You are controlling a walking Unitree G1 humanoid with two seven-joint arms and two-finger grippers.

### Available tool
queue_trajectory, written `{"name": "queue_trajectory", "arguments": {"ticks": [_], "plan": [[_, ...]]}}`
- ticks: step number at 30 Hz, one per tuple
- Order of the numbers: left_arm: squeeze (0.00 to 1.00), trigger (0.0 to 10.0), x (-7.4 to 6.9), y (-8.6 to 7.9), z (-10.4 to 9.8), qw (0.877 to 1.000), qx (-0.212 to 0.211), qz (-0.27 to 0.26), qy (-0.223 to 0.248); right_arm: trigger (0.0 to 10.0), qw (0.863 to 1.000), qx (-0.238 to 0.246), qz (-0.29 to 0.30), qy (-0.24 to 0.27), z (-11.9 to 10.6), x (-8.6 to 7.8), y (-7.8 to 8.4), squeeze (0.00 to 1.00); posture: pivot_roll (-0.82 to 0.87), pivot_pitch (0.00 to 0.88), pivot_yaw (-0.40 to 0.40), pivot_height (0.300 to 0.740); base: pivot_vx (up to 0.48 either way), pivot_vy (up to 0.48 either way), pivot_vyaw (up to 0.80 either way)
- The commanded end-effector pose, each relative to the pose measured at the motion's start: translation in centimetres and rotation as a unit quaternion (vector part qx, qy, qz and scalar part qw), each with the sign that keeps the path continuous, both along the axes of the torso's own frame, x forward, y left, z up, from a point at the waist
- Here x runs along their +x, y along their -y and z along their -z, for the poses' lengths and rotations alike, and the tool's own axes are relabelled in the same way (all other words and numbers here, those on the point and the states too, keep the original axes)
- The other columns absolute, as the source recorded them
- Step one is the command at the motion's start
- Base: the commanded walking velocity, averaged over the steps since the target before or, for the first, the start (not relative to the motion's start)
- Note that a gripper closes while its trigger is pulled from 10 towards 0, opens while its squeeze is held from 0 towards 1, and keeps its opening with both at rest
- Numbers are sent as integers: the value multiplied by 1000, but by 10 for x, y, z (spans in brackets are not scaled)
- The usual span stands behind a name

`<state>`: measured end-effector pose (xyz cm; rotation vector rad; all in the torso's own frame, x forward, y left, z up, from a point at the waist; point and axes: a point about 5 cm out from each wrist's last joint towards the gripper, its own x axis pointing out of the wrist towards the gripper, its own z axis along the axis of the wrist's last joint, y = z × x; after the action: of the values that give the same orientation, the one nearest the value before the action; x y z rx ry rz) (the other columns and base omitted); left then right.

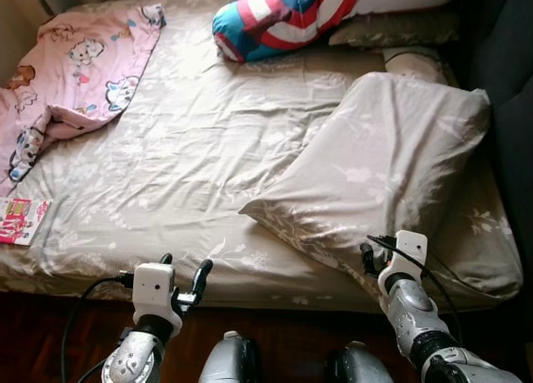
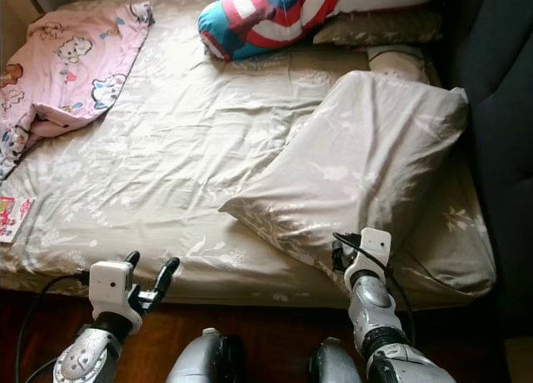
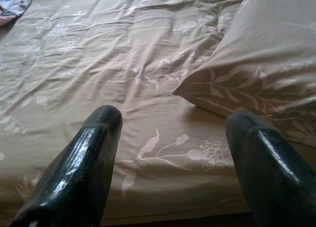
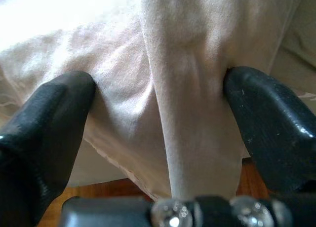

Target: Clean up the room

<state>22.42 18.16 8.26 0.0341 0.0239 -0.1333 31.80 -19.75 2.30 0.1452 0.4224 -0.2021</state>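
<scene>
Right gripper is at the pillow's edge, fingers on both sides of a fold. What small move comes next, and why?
Probably close the right gripper: its fingers are spread with a ridge of the beige pillow between them, not yet pinched. The left gripper hovers open at the bed's near edge.

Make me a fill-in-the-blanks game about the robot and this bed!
1. The blanket with cartoon cats is coloured ____.
2. The big beige pillow lies nearer the robot's ____ arm.
3. The right gripper has a fold of ____ between its fingers.
4. The left gripper, hanging over the near edge of the bed, holds ____.

Missing words: pink; right; fabric; nothing
</scene>
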Motion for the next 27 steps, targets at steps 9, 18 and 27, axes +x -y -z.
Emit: {"name": "queue_trajectory", "arguments": {"ticks": [9,18,27], "plan": [[0,10000,-13,-5,-14,1000,5,0,-12,10000,1000,10,8,-14,4,-2,-4,0,142,365,155,665,0,0,0],[0,10000,-17,-3,-26,1000,4,6,-14,10000,999,23,20,-23,7,-4,-4,0,159,390,170,665,0,0,0],[0,10000,-21,-2,-28,1000,2,7,-23,0,999,38,16,-35,13,-8,-7,0,160,401,171,665,0,0,0]]}}
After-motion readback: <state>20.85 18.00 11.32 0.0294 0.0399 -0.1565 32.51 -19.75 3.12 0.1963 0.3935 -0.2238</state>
